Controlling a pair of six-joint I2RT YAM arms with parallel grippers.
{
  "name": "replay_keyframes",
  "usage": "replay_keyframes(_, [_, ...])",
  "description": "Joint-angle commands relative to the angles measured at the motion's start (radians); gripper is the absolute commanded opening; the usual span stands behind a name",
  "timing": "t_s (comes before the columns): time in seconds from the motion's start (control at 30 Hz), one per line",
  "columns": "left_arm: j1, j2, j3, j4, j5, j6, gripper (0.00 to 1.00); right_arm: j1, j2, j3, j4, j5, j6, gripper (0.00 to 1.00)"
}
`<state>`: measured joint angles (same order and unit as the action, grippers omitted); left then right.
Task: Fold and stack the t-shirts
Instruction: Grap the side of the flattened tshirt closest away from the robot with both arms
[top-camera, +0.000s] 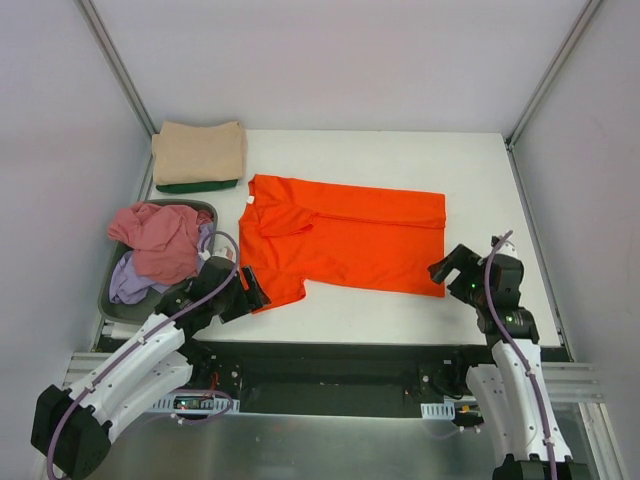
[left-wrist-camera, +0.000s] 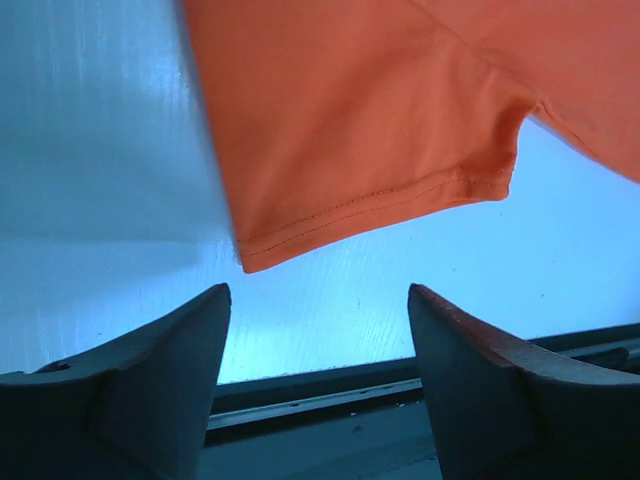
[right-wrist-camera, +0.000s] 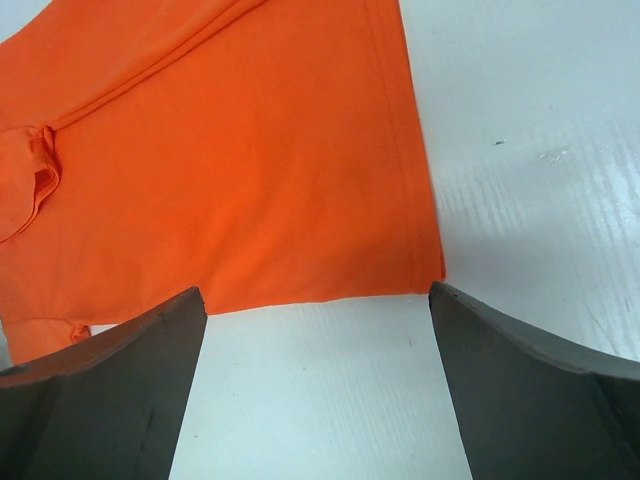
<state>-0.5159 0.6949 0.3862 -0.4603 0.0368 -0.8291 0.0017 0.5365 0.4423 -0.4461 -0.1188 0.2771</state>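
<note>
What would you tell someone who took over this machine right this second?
Left gripper: open, empty, just short of the orange t-shirt at its near sleeve.
Right gripper: open, empty, at the same shirt's near hem corner.
Done: tan t-shirt folded on top of the dark green t-shirt, far left of the table.
In progress: the orange one lies flat, seemingly folded partway.
Left: finish and stack it, then the pink t-shirt and lilac t-shirt, crumpled in the basket.
</note>
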Motion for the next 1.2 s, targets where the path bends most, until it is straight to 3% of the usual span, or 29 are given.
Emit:
replay_keyframes(0.0, [0.004, 0.017, -0.017, 0.002, -0.092, -0.077, 0.64, -0.003, -0.015, -0.057, 0.064, -0.044, 0.074, 0.96])
replay_keyframes(0.1, [0.002, 0.055, -0.02, 0.011, -0.144, -0.11, 0.52, -0.002, -0.01, -0.111, 0.116, -0.074, 0.094, 0.96])
replay_keyframes(0.3, [0.004, 0.115, -0.033, 0.06, -0.196, -0.151, 0.48, -0.002, 0.013, -0.093, 0.101, -0.055, 0.071, 0.96])
replay_keyframes(0.53, [0.005, 0.257, -0.03, 0.121, -0.163, -0.131, 0.4, -0.002, 0.017, -0.105, 0.077, -0.018, 0.074, 0.96])
replay_keyframes(0.7, [0.005, 0.339, -0.023, 0.129, -0.132, -0.13, 0.15, -0.003, 0.022, -0.116, 0.07, 0.011, 0.082, 0.96])
replay_keyframes(0.87, [0.005, 0.325, -0.035, 0.127, -0.112, -0.116, 0.0, -0.003, 0.034, -0.103, 0.058, 0.027, 0.093, 0.96])
replay_keyframes(1.17, [0.005, 0.209, -0.07, 0.127, -0.103, -0.105, 0.0, -0.002, 0.098, -0.076, 0.018, -0.03, 0.07, 0.97])
